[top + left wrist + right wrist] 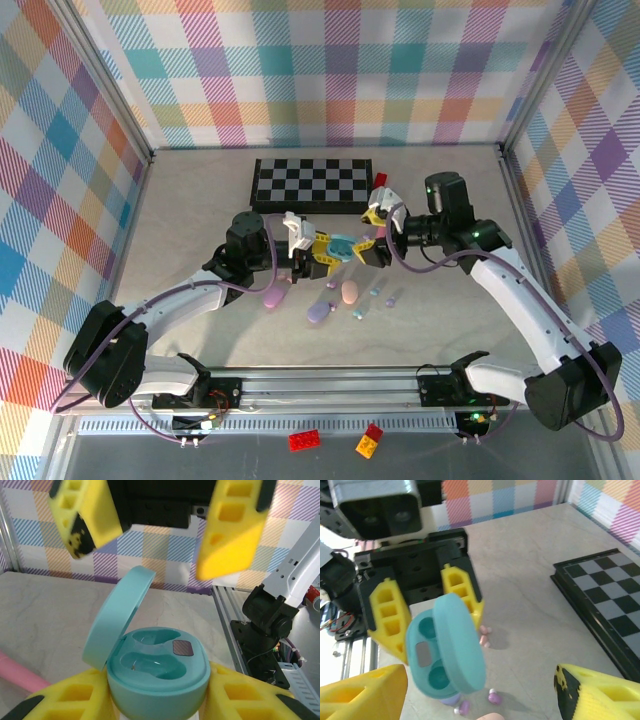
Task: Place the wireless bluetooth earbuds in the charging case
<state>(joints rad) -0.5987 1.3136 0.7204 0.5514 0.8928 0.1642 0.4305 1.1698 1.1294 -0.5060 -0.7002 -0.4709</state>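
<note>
My left gripper is shut on the teal charging case and holds it above the table. The lid stands open, and both wells are empty. My right gripper hangs open just beyond the lid, its yellow fingers spread wide and touching nothing. Several tiny earbuds lie on the table below: a pink pair and two lilac ones. From above, the case sits between both grippers, with a pale teal earbud further forward.
A chessboard lies at the back of the table. Three closed oval cases rest below the grippers: pink, lilac and peach. A long pink stick lies to the right. Plaid walls enclose the table.
</note>
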